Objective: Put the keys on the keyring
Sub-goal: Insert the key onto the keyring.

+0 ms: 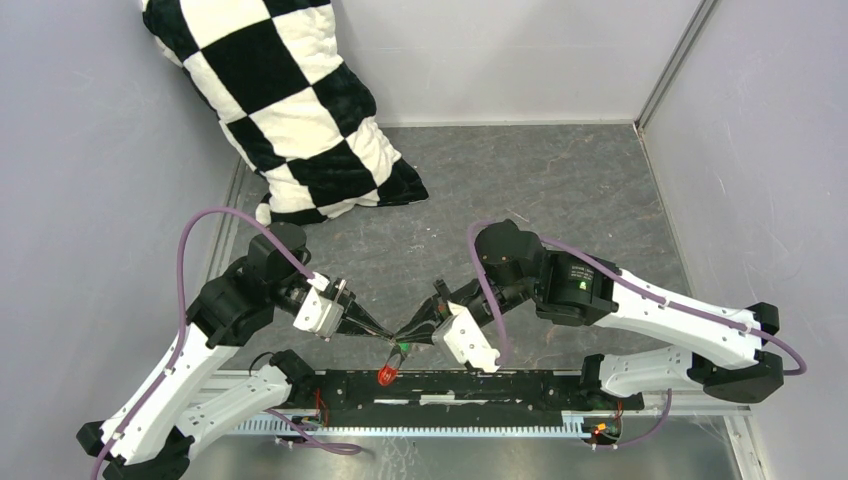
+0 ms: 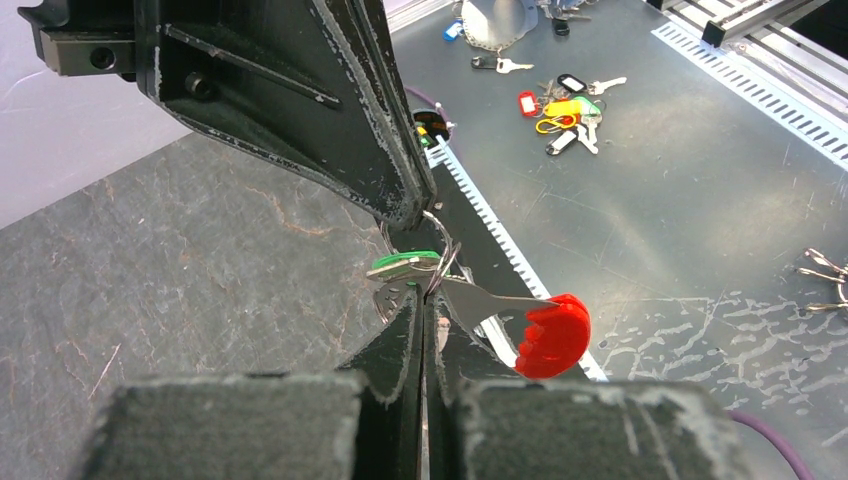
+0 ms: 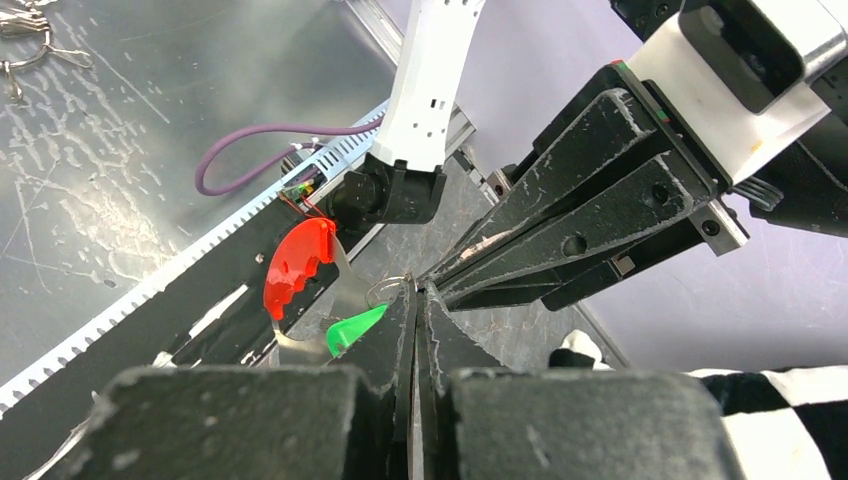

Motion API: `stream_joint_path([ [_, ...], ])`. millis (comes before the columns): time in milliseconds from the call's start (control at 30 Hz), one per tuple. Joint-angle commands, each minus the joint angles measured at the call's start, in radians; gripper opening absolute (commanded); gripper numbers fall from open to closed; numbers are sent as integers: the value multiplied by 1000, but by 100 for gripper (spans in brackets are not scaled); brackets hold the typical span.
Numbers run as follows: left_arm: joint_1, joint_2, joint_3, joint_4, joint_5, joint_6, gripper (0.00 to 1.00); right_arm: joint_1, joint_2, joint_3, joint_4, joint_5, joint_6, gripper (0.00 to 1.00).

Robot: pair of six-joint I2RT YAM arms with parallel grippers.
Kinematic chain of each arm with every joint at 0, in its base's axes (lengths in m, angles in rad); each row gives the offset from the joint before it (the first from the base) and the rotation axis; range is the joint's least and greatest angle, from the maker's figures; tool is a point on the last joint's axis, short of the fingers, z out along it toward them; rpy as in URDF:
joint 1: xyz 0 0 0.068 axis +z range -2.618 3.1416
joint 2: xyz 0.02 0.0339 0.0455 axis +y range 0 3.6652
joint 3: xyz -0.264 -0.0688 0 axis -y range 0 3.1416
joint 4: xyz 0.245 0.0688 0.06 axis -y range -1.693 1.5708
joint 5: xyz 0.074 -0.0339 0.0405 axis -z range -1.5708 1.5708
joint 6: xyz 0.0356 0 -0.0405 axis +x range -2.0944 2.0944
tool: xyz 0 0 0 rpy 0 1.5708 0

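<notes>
My left gripper [image 1: 383, 336] and right gripper [image 1: 407, 334] meet tip to tip high above the table's near edge. In the left wrist view the left gripper [image 2: 421, 300] is shut, with the thin silvery keyring [image 2: 441, 252] pinched at its tips. The right gripper [image 3: 415, 288] is shut too, its tips on the same ring [image 3: 385, 291]. The green-headed key [image 2: 405, 264] hangs at the ring, and I cannot tell whether it is threaded on. It also shows in the right wrist view [image 3: 352, 328]. A red plastic piece [image 2: 553, 335] on a flat silvery strip dangles below.
A black-and-white checked cushion [image 1: 290, 110] lies at the back left. A black rail [image 1: 470, 385] runs along the near edge. Past it, on a metal sheet, lie a bunch of coloured keys [image 2: 567, 106] and wire clips [image 2: 825, 275]. Grey walls close in on both sides.
</notes>
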Motion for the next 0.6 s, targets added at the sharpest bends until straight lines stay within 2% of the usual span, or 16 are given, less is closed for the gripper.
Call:
stream_joint_path([
  [0, 1, -1, 12, 30, 0, 3, 2, 8, 12, -13, 70, 57, 43, 1],
  [233, 1, -16, 8, 29, -4, 3, 2, 8, 0, -41, 87, 143, 74, 1],
  [567, 1, -23, 5, 28, -8, 13, 2, 8, 8, -40, 91, 187, 111, 1],
])
